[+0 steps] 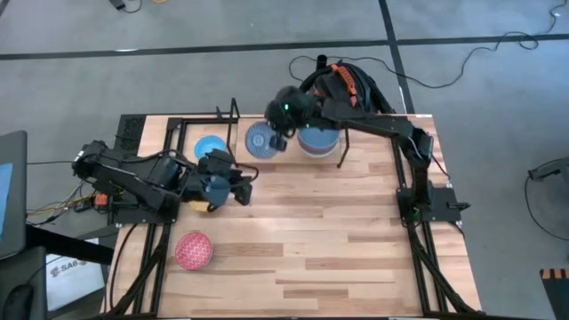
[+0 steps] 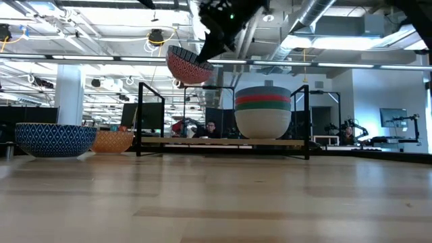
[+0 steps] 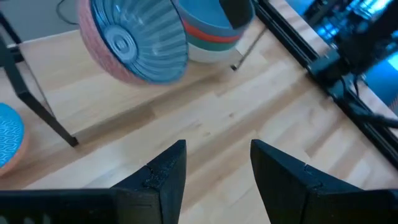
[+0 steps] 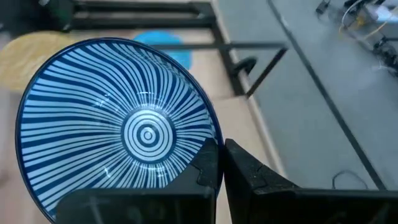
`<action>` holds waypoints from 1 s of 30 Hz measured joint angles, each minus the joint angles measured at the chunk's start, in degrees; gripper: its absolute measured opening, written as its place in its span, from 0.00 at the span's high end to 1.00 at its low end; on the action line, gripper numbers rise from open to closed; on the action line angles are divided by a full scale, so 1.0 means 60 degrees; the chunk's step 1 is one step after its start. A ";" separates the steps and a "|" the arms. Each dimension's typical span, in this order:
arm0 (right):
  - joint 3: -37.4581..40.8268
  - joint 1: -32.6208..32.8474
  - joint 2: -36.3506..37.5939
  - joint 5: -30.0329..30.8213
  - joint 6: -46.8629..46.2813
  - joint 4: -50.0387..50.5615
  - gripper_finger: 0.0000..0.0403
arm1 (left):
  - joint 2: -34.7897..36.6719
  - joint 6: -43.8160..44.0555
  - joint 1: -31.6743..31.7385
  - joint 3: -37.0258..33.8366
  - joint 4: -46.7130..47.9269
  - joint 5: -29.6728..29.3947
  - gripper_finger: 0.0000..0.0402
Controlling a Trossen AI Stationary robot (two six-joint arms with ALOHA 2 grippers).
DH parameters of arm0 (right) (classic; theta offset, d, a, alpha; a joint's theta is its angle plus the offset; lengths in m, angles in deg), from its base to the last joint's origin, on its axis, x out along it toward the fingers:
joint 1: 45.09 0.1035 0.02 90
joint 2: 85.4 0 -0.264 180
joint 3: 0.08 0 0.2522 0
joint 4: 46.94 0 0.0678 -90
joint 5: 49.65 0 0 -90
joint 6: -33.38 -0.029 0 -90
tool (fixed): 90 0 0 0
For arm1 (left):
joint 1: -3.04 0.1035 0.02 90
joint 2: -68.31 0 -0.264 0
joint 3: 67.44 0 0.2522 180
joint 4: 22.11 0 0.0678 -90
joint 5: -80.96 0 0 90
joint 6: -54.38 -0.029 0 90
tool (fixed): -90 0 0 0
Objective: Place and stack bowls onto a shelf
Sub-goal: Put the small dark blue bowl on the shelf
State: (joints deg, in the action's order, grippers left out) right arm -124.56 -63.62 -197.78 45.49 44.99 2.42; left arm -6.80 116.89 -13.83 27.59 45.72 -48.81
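While the right gripper (image 1: 279, 135) hangs in the air over the middle of the shelf (image 1: 233, 114), its fingers (image 4: 211, 167) are pinched narrow on the rim of the striped bowl (image 4: 118, 137), blue-white lines inside, reddish patterned outside. In the low view that bowl (image 2: 187, 66) sits tilted, clear above the shelf rail (image 2: 223, 142), not touching anything. On the shelf's right end sits a stack of bowls (image 2: 263, 111), white at bottom with red and green bands above; from the high view the stack (image 1: 317, 140) is just beside the held bowl. A light blue bowl (image 1: 210, 148) lies on the table, left of the shelf. Left gripper (image 1: 244, 187) is raised near the table's left side, jaws wide apart and holding nothing; left wrist view shows both fingers (image 3: 165, 174) spread over bare wood table (image 3: 211, 124). Under the left arm a yellow bowl (image 1: 197, 205) peeks out, mostly hidden. Red bowl (image 1: 193, 250) sits alone at front left, well apart from the shelf. Low view also shows a larger blue patterned bowl (image 2: 55, 140) and an orange-looking one (image 2: 113, 141) just beside it on the table.
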 joint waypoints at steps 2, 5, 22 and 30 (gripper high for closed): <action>-0.0003 -0.0382 -0.0234 -0.0306 0.0318 -0.0490 0.92 | 0.0031 0.0081 0.0210 -0.0002 0.0000 0.0010 0.59; 0.0004 -0.0805 -0.0695 -0.0802 0.0615 -0.1019 0.92 | 0.0082 0.0256 0.0614 0.0000 0.0017 0.0012 0.59; -0.3052 -0.1591 -0.3947 -0.1117 0.0500 0.1036 0.91 | 0.0112 0.0114 0.2267 0.0000 0.0126 0.1373 0.59; -0.3223 -0.1701 -0.4044 -0.0949 0.0360 0.1719 0.91 | 0.0112 -0.0134 0.2600 0.0000 0.0273 0.1617 0.59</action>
State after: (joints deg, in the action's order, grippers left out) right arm -143.90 -73.82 -222.04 39.79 47.15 12.73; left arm -6.12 116.09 1.77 27.59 47.35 -39.10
